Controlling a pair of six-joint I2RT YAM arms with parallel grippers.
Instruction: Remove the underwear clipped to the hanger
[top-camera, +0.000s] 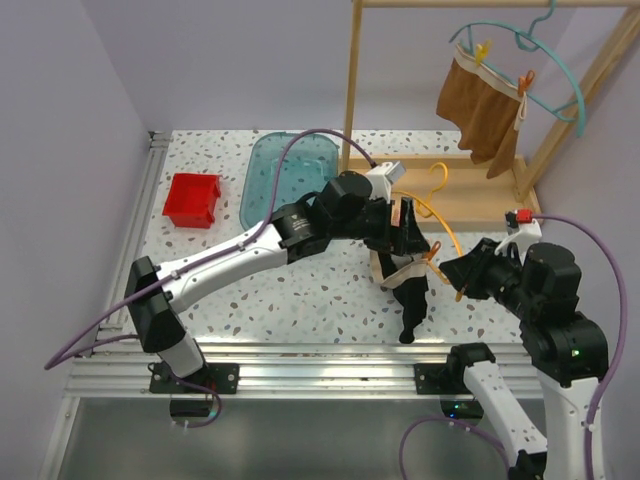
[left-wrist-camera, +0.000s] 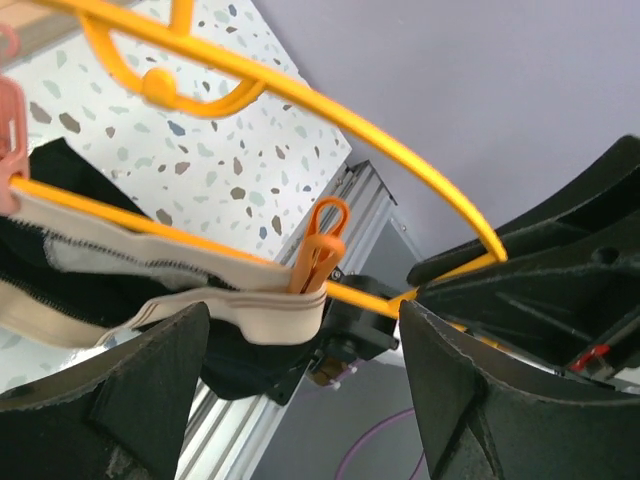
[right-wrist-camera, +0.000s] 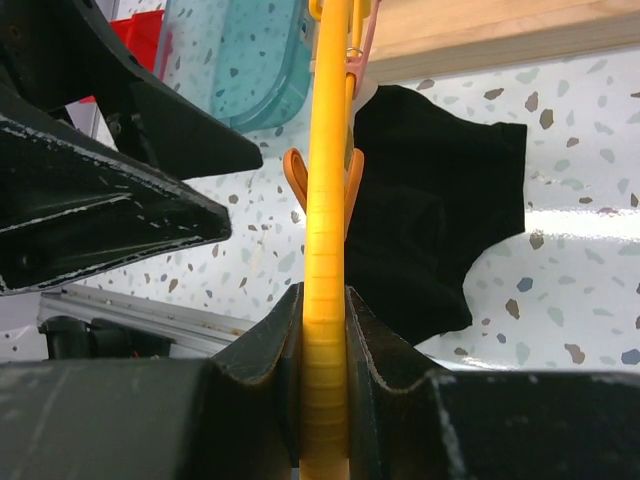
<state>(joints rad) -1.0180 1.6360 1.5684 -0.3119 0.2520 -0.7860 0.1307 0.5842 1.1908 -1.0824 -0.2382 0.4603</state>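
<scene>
Hanging before parted left gripper (left-wrist-camera: 302, 318), black underwear (top-camera: 412, 296), clipped to yellow hanger (left-wrist-camera: 300, 95)

The left arm (top-camera: 230, 255) and the right arm (top-camera: 550, 310) are white tubes with fat black joints. A thin purple cable (top-camera: 300, 135) loops along each one. The right arm has a small red block (top-camera: 522, 216) on top and a tiny green light (top-camera: 574, 352). The jaws are black with scuffed pale edges.
</scene>
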